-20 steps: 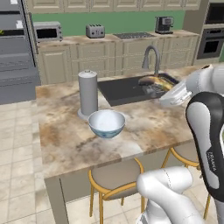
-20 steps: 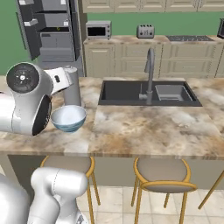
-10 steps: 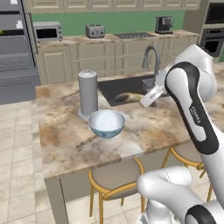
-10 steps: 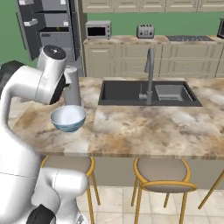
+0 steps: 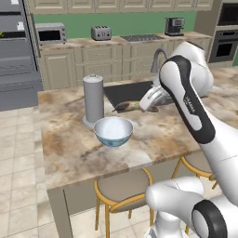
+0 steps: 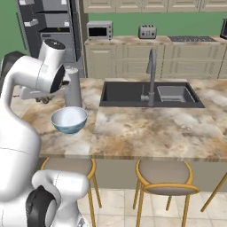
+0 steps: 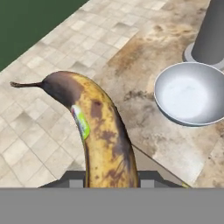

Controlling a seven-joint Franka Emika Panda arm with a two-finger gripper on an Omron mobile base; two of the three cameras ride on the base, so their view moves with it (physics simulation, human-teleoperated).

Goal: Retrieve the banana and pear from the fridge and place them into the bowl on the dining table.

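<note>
We hold the curved yellow banana mottled with brown (image 7: 103,135) between our fingers (image 7: 107,181), which are clamped around its middle. In the hand view its long axis runs from the grip at six o'clock up toward eleven o'clock, ending in the dark brown tip and thin stem.

The round pale blue-white bowl with the glossy rim (image 7: 190,94) lies toward two o'clock from the fingers in that view, near but clearly apart from the fruit. It sits on the mottled beige-brown stone surface of the dining table (image 7: 144,65), just beside the base of the tall cylindrical steel canister (image 7: 212,33), which stands at one o'clock.

In the left base view, the fingers (image 5: 139,106) carry the banana (image 5: 124,106) above the surface, with the bowl (image 5: 113,131) toward seven o'clock from it and the canister (image 5: 93,100) at nine o'clock. The fruit hangs beyond the bowl's rim, not over its hollow.

We judge that the coming move turns on this offset: the hand has to carry the banana sideways across the rim until the fruit is over the bowl's middle, then lower and let go. Because the banana is long and sticks well out past the fingers, its free tip could catch the rim or brush the canister if we cut the swing short.

The dark grey fridge (image 6: 46,26) stands open at eleven o'clock in the right base view; we cannot make out the pear.
</note>
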